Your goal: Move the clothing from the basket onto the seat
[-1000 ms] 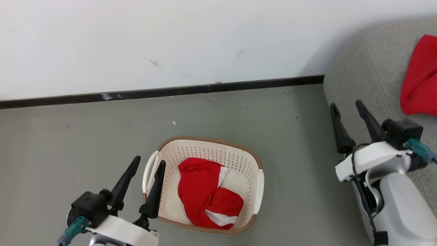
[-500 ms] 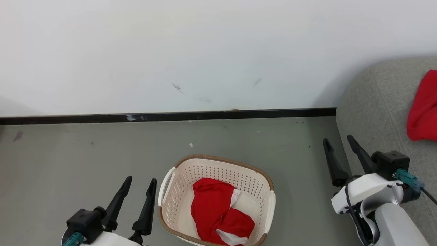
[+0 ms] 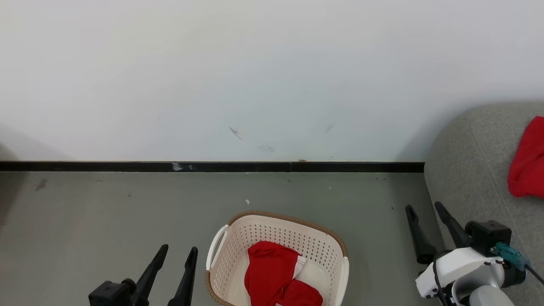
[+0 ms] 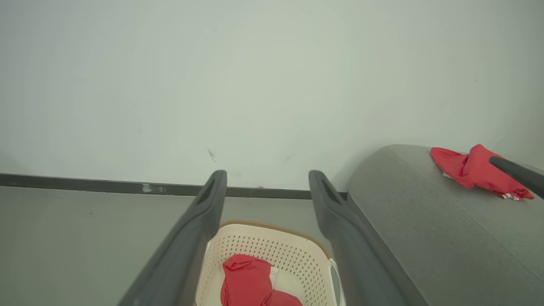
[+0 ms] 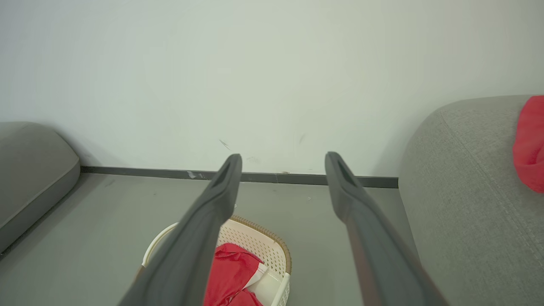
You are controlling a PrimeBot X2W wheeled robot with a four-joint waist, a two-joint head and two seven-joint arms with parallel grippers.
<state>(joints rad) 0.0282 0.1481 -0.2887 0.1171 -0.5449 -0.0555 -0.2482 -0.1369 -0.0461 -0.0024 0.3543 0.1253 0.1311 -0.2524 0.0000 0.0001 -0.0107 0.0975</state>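
Note:
A cream basket (image 3: 272, 231) with a brown rim sits on the grey floor at the bottom centre of the head view, holding red clothing (image 3: 272, 272) with white panels; the left wrist view has the basket (image 4: 272, 250) between its fingers too. Another red garment (image 3: 527, 163) lies on the grey seat (image 3: 471, 170) at the right. My left gripper (image 3: 178, 251) stands open just left of the basket, empty. My right gripper (image 3: 424, 209) is open beside the seat's edge, holding nothing.
A white wall with a black skirting strip (image 3: 212, 166) runs behind the basket. Bare grey floor (image 3: 85, 221) stretches to the left. In the right wrist view a second grey cushion (image 5: 29, 170) sits at the far left.
The camera has tilted up, so basket, seat and grippers sit lower in the picture and more wall shows. Both grippers stay open and empty; the clothing in the basket has not moved.

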